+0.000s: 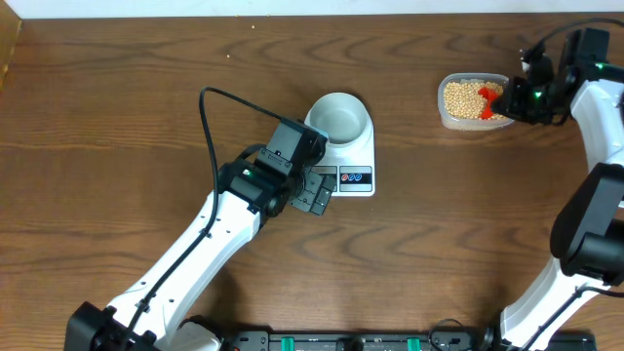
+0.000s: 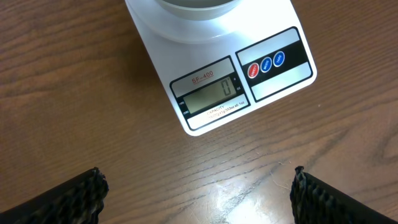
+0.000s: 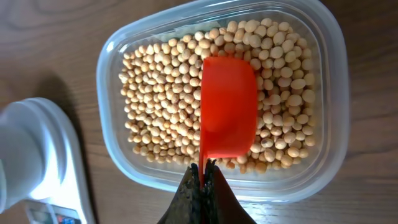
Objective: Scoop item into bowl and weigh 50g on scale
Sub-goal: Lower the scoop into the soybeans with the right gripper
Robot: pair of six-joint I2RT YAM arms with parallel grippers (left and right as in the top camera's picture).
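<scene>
The white bowl (image 1: 340,117) stands empty on the white scale (image 1: 356,166); the scale's display (image 2: 210,94) reads 0. My left gripper (image 1: 314,193) is open and empty just in front of the scale (image 2: 280,68). Tan beans (image 3: 161,93) fill a clear plastic tub (image 3: 336,74) at the far right (image 1: 466,100). My right gripper (image 3: 203,171) is shut on the handle of an orange-red scoop (image 3: 228,106), whose cup sits over the beans in the tub. The scoop (image 1: 487,100) also shows in the overhead view. The bowl (image 3: 25,149) shows at the right wrist view's left edge.
The left arm's black cable (image 1: 210,127) loops over the table left of the scale. The table's far edge (image 1: 292,15) runs along the top of the overhead view.
</scene>
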